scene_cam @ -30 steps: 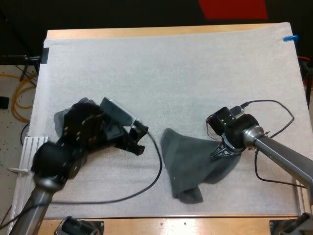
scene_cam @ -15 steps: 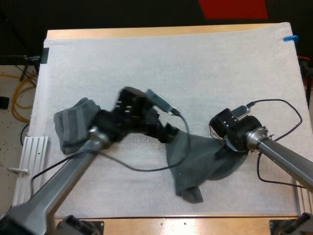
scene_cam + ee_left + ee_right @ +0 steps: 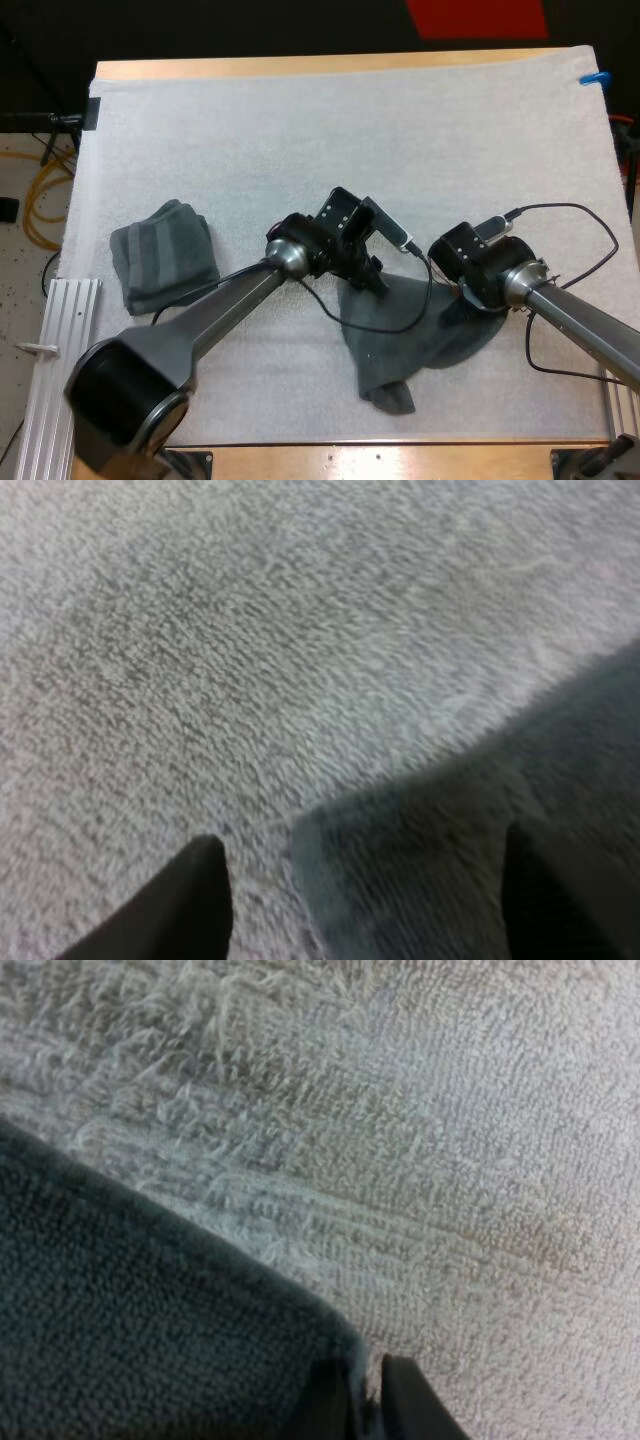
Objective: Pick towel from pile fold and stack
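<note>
Grasping to spread: our right pincer (image 3: 366, 1400) clamps the crumpled dark grey-green terry towel (image 3: 400, 362); left pincer (image 3: 365, 885) apart, straddling its corner. Next we close, pull flat.

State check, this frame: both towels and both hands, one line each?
loose towel, unfolded and rumpled, lying on the mat.
folded towel, folded, resting at the mat's left side, clear of both hands.
left hand, open, fingers apart over the loose towel's corner, gripping nothing.
right hand, shut on the loose towel's edge.
</note>
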### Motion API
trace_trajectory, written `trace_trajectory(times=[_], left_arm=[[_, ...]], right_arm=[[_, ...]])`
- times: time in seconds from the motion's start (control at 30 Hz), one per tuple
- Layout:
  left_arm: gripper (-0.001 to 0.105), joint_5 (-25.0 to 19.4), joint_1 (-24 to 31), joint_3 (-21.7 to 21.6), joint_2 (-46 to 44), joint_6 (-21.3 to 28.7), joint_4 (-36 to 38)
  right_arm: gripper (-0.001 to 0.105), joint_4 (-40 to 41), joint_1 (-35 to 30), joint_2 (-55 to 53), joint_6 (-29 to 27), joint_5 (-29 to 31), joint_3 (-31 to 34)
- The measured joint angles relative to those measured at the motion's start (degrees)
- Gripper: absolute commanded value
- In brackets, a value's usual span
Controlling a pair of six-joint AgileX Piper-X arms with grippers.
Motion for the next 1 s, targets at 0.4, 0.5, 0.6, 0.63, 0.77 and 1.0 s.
trace_trajectory(times=[0.4, 0.5, 0.6, 0.63, 0.77, 1.0], left_arm=[[0.032, -0.5, 0.0, -2.9, 6.8, 1.3, 4.1], [0.002, -0.3, -0.1, -3.1, 6.8, 1.4, 4.3], [0.000, 0.1, -0.1, -3.4, 6.8, 1.8, 4.9], [0.000, 0.1, -0.1, -3.6, 6.8, 2.2, 5.2], [0.000, 0.1, 0.0, -3.9, 4.5, 3.0, 6.7], [0.000, 0.0, 3.7, -4.8, -10.9, 3.0, 7.2]], right_arm=[[0.000, 0.0, 0.0, 0.0, 0.0, 0.0, 0.0], [0.000, 0.0, 0.0, 0.0, 0.0, 0.0, 0.0], [0.000, 0.0, 0.0, -0.2, 0.0, 0.0, 0.0], [0.000, -0.2, 0.0, -0.4, 0.0, 0.1, 0.0], [0.000, -2.0, 0.0, -4.6, 0.2, 2.4, 0.0], [0.000, -6.2, 0.0, -18.8, 0.0, 3.9, -1.5]])
